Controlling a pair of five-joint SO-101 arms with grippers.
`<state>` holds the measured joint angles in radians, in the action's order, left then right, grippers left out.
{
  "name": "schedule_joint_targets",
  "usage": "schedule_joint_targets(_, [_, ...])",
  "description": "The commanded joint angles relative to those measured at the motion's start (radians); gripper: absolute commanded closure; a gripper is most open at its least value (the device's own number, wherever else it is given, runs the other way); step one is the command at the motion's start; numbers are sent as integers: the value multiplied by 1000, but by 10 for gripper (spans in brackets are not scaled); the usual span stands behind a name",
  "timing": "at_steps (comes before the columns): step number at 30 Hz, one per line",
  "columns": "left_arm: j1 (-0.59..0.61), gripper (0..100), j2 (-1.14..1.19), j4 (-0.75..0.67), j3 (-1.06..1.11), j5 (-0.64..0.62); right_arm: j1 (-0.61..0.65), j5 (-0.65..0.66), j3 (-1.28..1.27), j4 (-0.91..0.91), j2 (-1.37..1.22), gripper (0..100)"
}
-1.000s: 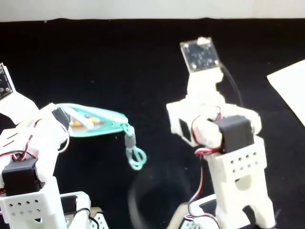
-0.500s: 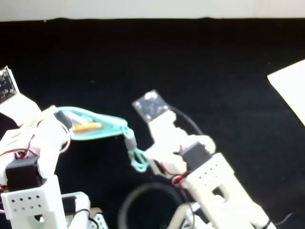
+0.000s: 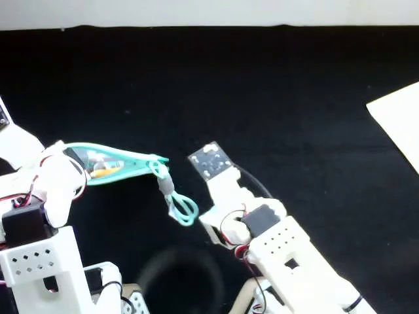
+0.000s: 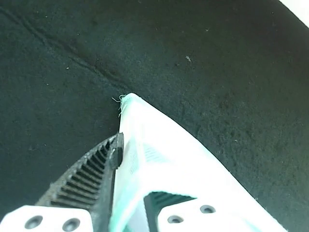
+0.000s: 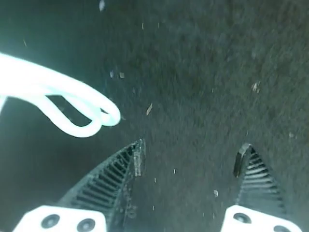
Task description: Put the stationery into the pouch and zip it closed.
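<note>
Near the left edge of the black desk [image 3: 275, 85], the left gripper [image 4: 133, 164] is clamped on one end of the mint-green pouch [image 3: 127, 163], with its ribbed black finger [image 4: 82, 181] pressed flat against the pouch wall. The pouch extends from the gripper toward the desk's middle, and an orange piece of stationery [image 3: 108, 172] shows through its side. A grey zip pull [image 3: 166, 185] hangs from the pouch's free end, with a looped mint cord [image 3: 184, 209] trailing below it. Just beside this loop, the right gripper [image 5: 191, 153] stands with its jaws wide apart and nothing between them, above bare desk. A white sheet [image 3: 400, 124] lies at the desk's right edge.
</note>
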<state>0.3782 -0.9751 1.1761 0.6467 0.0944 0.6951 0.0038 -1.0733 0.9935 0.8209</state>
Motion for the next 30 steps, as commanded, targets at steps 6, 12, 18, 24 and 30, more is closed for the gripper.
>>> schedule_joint_targets(6, [15,993,107,-57,-31,-8,-5,-60,10,-30,21,704])
schedule_joint_targets(12, [15,993,139,-57,-31,-5,165,-163,10,-145,21,704])
schedule_joint_targets(18, [15,993,139,-57,-31,-3,234,-184,-1,-188,21,704])
schedule_joint_targets(24, [15,993,140,-57,-30,-3,199,-150,-2,-183,21,704])
schedule_joint_targets(30, [15,993,140,-55,-25,-3,260,-150,8,-189,21,704])
